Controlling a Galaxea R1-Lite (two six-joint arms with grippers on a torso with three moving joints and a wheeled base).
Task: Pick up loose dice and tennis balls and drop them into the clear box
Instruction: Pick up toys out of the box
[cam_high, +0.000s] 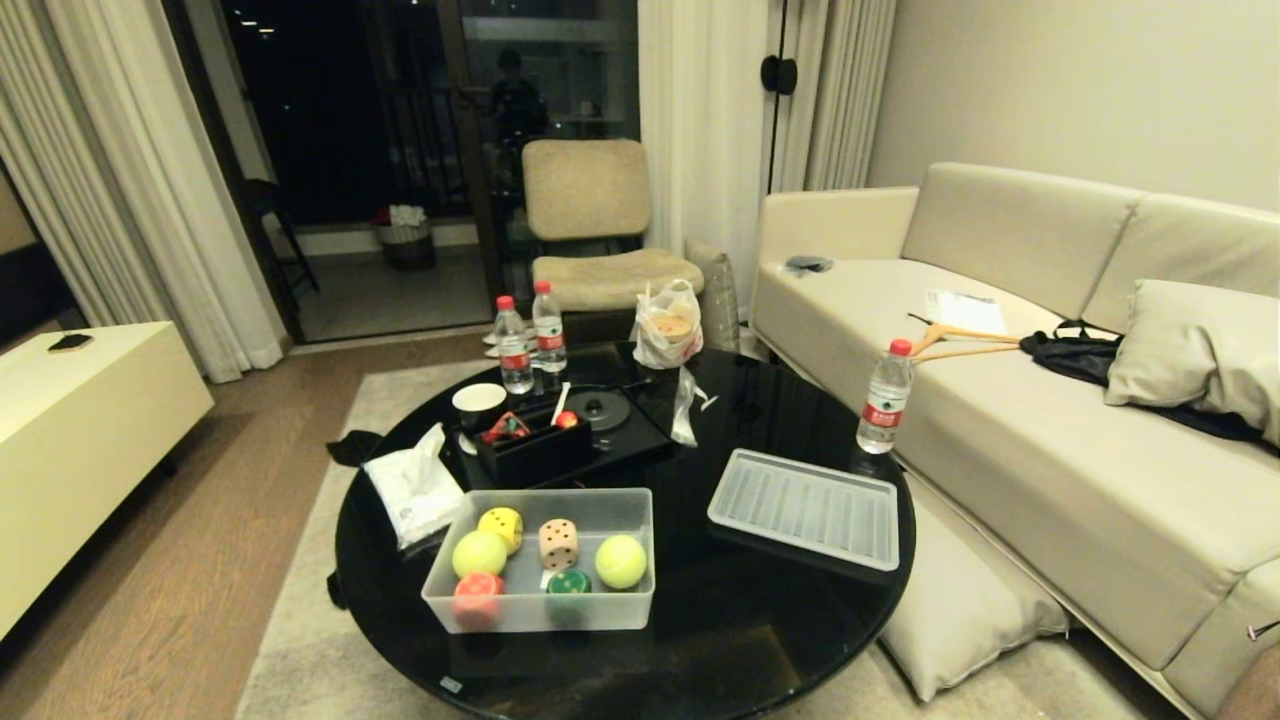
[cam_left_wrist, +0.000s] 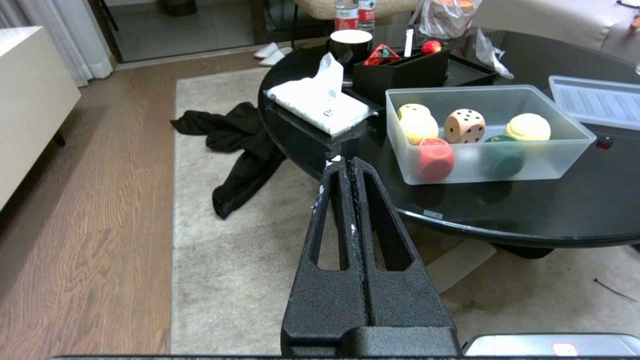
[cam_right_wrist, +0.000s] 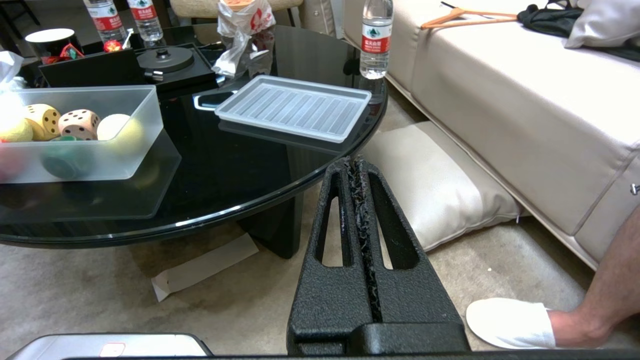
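**Frosted bin loaded on a glossy black round table, both arms off the tabletop**

We see a round table (cam_high: 800, 640) with a mirror-smooth black top. Near its front edge stands the clear box (cam_high: 540, 608), a shallow rectangular bin of translucent frosted plastic with rounded corners. Inside it we count two tennis balls, fuzzy and yellow-green: one at the left (cam_high: 479, 553), one at the right (cam_high: 620, 561). Between them sits the tan die (cam_high: 558, 543), a matt cube with rounded corners and dark pips. A yellow spotted die (cam_high: 502, 527) lies at the far left of the bin, touching the left ball; a red piece (cam_high: 478, 590) and a green piece (cam_high: 568, 583) rest against the near wall, blurred by the frosted plastic.

To the right of the bin, apart from it, lies its ribbed lid (cam_high: 805, 508), flat, of the same frosted plastic. Behind the bin we note a black rectangular organiser (cam_high: 535, 450) holding a small red ball (cam_high: 566, 420), and to its left a soft white tissue pack (cam_high: 413, 490). Three plastic water bottles stand upright on the table: two at the far edge (cam_high: 530, 340), one at the right rim (cam_high: 885, 397). A beige sofa (cam_high: 1050, 480) fills the right side.

The left gripper (cam_left_wrist: 345, 161), of rough black textured material, is clenched on nothing, its fingers pressed together, before the near left rim of the table above the rug. The right gripper (cam_right_wrist: 354, 161) is likewise clenched and empty, before the near right rim. A person's bare leg and white slipper (cam_right_wrist: 510, 322) show by the sofa.
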